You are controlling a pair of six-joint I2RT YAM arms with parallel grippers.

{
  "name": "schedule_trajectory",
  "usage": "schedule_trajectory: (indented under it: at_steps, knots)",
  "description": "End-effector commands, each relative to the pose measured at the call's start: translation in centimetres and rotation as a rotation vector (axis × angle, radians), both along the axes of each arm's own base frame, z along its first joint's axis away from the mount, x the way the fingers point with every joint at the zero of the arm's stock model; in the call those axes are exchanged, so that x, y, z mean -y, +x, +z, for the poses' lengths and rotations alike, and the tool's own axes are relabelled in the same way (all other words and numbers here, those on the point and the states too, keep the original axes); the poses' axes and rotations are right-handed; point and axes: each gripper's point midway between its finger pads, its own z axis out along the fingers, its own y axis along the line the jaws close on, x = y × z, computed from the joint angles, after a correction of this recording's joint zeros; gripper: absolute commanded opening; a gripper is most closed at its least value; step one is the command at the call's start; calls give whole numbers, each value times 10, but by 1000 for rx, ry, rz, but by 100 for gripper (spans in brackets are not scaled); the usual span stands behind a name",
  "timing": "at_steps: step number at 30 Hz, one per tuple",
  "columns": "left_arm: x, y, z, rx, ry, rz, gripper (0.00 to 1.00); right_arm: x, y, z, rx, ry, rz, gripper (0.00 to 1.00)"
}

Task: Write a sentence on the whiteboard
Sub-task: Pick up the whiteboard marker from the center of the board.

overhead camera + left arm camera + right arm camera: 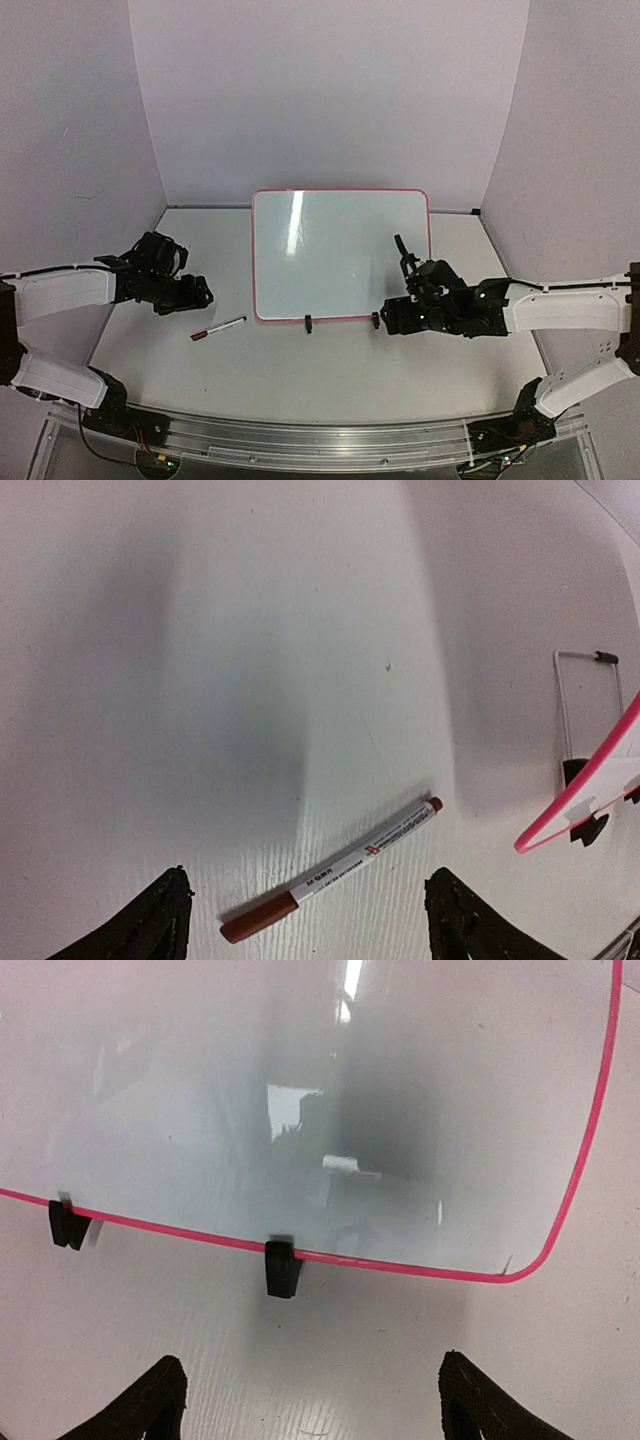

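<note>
1. The left gripper (198,296) hovers over the marker (330,870), its fingers apart with nothing between them. The step in hand looks like picking up that marker.
2. The marker lies on the table (300,380) at a slant, its brown-red cap toward the near left. The fingers should straddle the white barrel across its width and come down square, so it neither rolls nor pivots away.
3. A grip on the barrel rather than the cap would probably leave the cap free for the other arm to pull off.
4. The right gripper (315,1365) is also spread and empty, just near of the board's near edge, beside a black clip foot (282,1268).
5. The whiteboard (340,255) sits mid-table, right of the marker and apart from it. It bears only glare and reflections, and its tilt cannot be judged.
6. The tabletop is white and faintly grained, and the marker may slide on it.
7. Pale lilac walls (330,90) close in the left, far and right sides.
</note>
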Motion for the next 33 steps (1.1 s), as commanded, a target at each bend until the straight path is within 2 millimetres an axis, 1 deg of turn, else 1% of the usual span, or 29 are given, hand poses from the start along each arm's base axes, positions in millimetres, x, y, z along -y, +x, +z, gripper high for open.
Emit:
schedule_trajectory:
  at_steps: [1, 4, 8, 12, 16, 18, 21, 25, 29, 33]
  knots:
    - [4, -5, 12, 124, -36, 104, 80, 29, 10, 0, -54, 28, -27, 83]
    - [3, -22, 1, 105, -62, 98, 79, 38, 22, 10, -35, 64, -50, 84]
    - [15, -37, -15, 48, -86, 25, 73, 38, 30, 18, -20, 79, -55, 85]
    - [19, -36, -23, 30, -50, -14, 66, 34, 33, 21, -20, 107, -53, 85]
    - [22, -31, -27, 26, -16, -51, 61, 32, 32, 24, -23, 131, -55, 85]
    - [28, -33, -33, 4, -18, -90, 58, 34, 31, 24, -23, 138, -61, 85]
    - [29, -32, -42, -18, 3, -106, 54, 36, 29, 25, -22, 151, -73, 85]
    - [34, -28, -46, -17, 2, -130, 50, 39, 26, 25, -22, 166, -89, 85]
    - [40, -31, -50, -31, -19, -153, 48, 42, 24, 26, -18, 176, -102, 85]
    - [49, -42, -56, -59, -54, -192, 45, 43, 24, 29, -11, 183, -107, 86]
